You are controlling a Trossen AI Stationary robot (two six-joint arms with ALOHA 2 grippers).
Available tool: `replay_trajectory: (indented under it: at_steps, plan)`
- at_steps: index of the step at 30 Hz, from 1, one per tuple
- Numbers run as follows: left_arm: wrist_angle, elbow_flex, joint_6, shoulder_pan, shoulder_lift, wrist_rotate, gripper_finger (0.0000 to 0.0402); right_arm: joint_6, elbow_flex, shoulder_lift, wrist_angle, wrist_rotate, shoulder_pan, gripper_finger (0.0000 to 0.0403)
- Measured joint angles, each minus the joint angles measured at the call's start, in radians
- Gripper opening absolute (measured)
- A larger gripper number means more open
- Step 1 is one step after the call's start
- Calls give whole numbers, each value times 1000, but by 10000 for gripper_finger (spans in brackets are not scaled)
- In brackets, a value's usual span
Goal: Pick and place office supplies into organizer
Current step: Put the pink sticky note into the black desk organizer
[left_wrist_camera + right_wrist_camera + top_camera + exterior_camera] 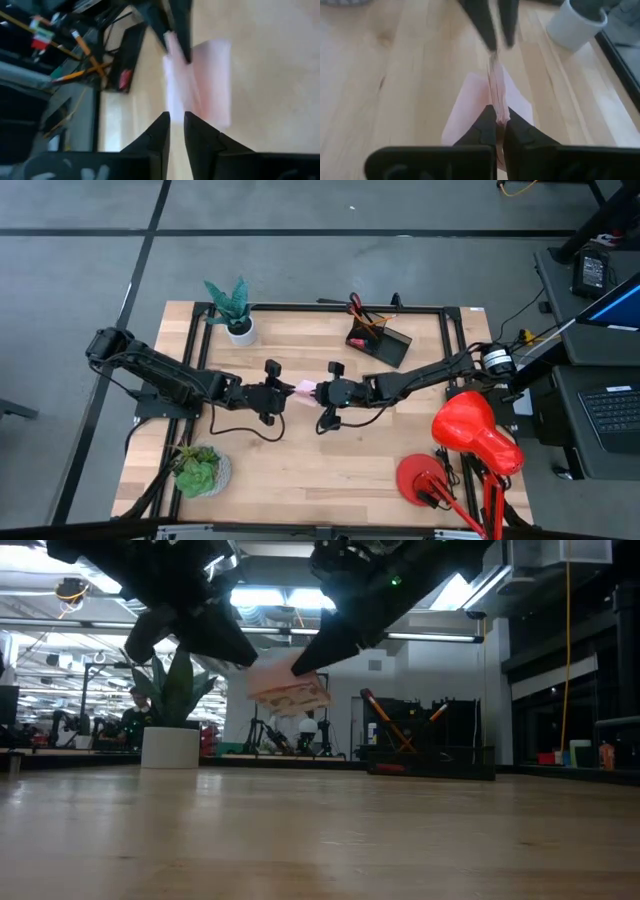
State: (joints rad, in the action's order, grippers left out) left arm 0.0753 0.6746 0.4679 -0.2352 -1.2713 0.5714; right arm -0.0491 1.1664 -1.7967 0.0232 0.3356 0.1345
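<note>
The pink sticky-note pad (304,389) hangs in the air above the middle of the table (288,692), between my two grippers. My right gripper (500,114) reaches in from the right and is shut on the pad. My left gripper (177,119) comes from the left with its fingers slightly apart, one on either side of the pad's left edge (493,56). The black organizer (385,345) stands at the far right of the table, with orange pencils (85,47) and red-handled scissors (354,305) sticking up out of it. My right gripper pinches the pad's right-hand edge (496,97) between its two fingers, slanting down from the table's right. The pad is lifted clear of the table and stands on edge, its sheets fanning out a little. My left gripper has its fingers (481,25) beside the opposite edge; I cannot tell whether they touch it.
A green plant in a white pot (237,320) stands at the far left. A second plant (200,470) sits at the near left corner. A red desk lamp (470,435) fills the near right. Bare wood (320,460) lies below the grippers toward the near edge.
</note>
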Motion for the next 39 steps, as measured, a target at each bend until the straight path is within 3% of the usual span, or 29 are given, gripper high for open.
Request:
replay_trajectory:
  at_steps: [5, 8, 14, 18, 23, 27, 32, 39]
  plan:
    - [39, 0, 16, 0, 31, 97, 62, 39, 0, 45, 103, 40, 2, 7]
    - [55, 0, 14, 1, 79, 92, 57, 29, 1, 91, 167, 44, 2, 7]
    - [83, -1, 14, 38, 207, -103, 9, 20, 1, 181, 258, 116, 3, 7]
    - [72, -29, -7, 109, 293, -236, 3, 21, -52, 250, 267, 169, 9, 7]
    - [41, -109, -20, 190, 384, -261, 2, 70, -198, 360, 240, 223, 36, 7]
    - [-27, -175, -12, 241, 429, -339, 1, 75, -317, 457, 178, 228, 60, 7]
    - [-127, -239, -34, 294, 440, -429, 2, 120, -459, 585, 178, 306, 65, 7]
    - [-143, -246, -73, 325, 431, -479, 2, 116, -584, 740, 198, 312, 49, 7]
